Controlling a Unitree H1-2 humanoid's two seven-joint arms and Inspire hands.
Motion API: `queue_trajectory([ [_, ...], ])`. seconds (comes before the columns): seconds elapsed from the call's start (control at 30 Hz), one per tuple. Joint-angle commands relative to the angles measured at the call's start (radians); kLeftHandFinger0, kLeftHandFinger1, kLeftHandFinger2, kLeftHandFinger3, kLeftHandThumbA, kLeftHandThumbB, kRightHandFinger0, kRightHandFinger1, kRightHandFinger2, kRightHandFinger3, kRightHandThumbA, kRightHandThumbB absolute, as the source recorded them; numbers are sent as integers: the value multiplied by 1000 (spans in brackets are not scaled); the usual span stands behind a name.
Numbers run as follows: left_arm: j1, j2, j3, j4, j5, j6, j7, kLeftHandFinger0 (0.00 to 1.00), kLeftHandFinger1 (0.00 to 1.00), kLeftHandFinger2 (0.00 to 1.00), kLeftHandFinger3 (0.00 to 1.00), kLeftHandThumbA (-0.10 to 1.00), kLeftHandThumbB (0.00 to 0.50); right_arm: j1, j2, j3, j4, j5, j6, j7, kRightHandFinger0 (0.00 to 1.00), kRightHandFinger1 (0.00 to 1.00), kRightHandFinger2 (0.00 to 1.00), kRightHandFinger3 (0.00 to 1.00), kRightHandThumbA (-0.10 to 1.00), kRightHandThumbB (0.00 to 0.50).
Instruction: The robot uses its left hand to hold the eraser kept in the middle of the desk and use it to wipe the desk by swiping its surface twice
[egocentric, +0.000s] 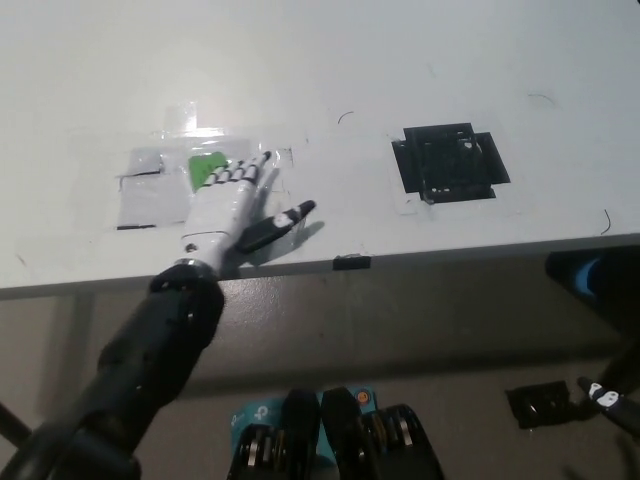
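The green eraser (205, 166) lies on the white desk (330, 60), on a patch of clear tape at the left. My white left hand (228, 203) rests flat on the desk with its fingers laid over the eraser, pressing it down, thumb sticking out to the right. Most of the eraser is hidden under the fingers. Only a small part of my black right hand (604, 398) shows, low at the bottom right, below the desk and far from the eraser.
A black taped square (450, 163) sits on the desk to the right. The clear tape patch (155, 190) with black marks lies under the hand. A small black piece (350, 263) sits at the desk's front edge (480, 250).
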Motion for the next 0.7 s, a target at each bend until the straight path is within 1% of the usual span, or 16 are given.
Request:
queue_trajectory([
  [0.0, 214, 67, 15, 124, -68, 86, -195, 1000, 1000, 1000, 1000, 1000, 426, -3, -12, -30, -44, 16, -65, -15, 1000, 1000, 954, 1000, 1000, 52],
  [0.03, 221, 70, 13, 124, -66, 84, -194, 1000, 1000, 1000, 1000, 1000, 422, -1, -12, -34, -46, 18, -63, -15, 1000, 1000, 968, 1000, 1000, 52],
  [0.07, 234, 77, 16, 122, -68, 89, -194, 1000, 1000, 1000, 1000, 1000, 444, 0, -12, -35, -49, 14, -53, -15, 1000, 1000, 978, 1000, 1000, 40],
  [0.1, 243, 83, 15, 116, -67, 85, -191, 1000, 1000, 1000, 1000, 1000, 482, 2, -14, -39, -50, 14, -52, -14, 1000, 1000, 993, 1000, 1000, 32],
  [0.13, 254, 90, 14, 109, -65, 76, -185, 1000, 1000, 1000, 1000, 1000, 494, 5, -16, -44, -50, 16, -52, -14, 1000, 1000, 1000, 1000, 1000, 33],
  [0.2, 262, 100, 22, 114, -72, 70, -186, 1000, 1000, 1000, 1000, 1000, 486, 7, -19, -52, -50, 23, -55, -12, 1000, 1000, 1000, 1000, 1000, 38],
  [0.27, 270, 111, 21, 120, -69, 68, -184, 1000, 1000, 1000, 1000, 1000, 453, 8, -23, -55, -45, 22, -61, -10, 1000, 1000, 1000, 1000, 1000, 32],
  [0.3, 275, 117, 18, 119, -63, 65, -181, 1000, 1000, 1000, 1000, 1000, 479, 9, -25, -54, -39, 16, -73, -14, 1000, 1000, 1000, 1000, 1000, 36],
  [0.33, 276, 121, 13, 120, -58, 63, -184, 1000, 1000, 1000, 1000, 1000, 496, 11, -26, -55, -40, 14, -74, -15, 1000, 1000, 991, 1000, 1000, 29],
  [0.37, 278, 127, 7, 121, -52, 60, -188, 1000, 1000, 1000, 1000, 1000, 500, 10, -27, -56, -40, 11, -72, -16, 1000, 1000, 988, 1000, 1000, 28],
  [0.4, 280, 130, 4, 130, -48, 51, -179, 1000, 1000, 1000, 1000, 1000, 500, 10, -28, -60, -39, 13, -76, -17, 1000, 1000, 985, 1000, 1000, 10],
  [0.6, 288, 134, -12, 130, -33, 60, -186, 1000, 1000, 1000, 1000, 1000, 500, 12, -32, -75, -42, 27, -78, -8, 1000, 1000, 989, 1000, 1000, 4],
  [0.63, 287, 136, -12, 127, -34, 66, -191, 1000, 1000, 1000, 1000, 1000, 495, 11, -32, -76, -37, 27, -80, -8, 1000, 1000, 988, 1000, 1000, 26],
  [0.67, 284, 133, -13, 131, -33, 66, -191, 1000, 1000, 1000, 1000, 1000, 495, 12, -33, -78, -37, 29, -82, -7, 1000, 1000, 985, 1000, 1000, 28],
])
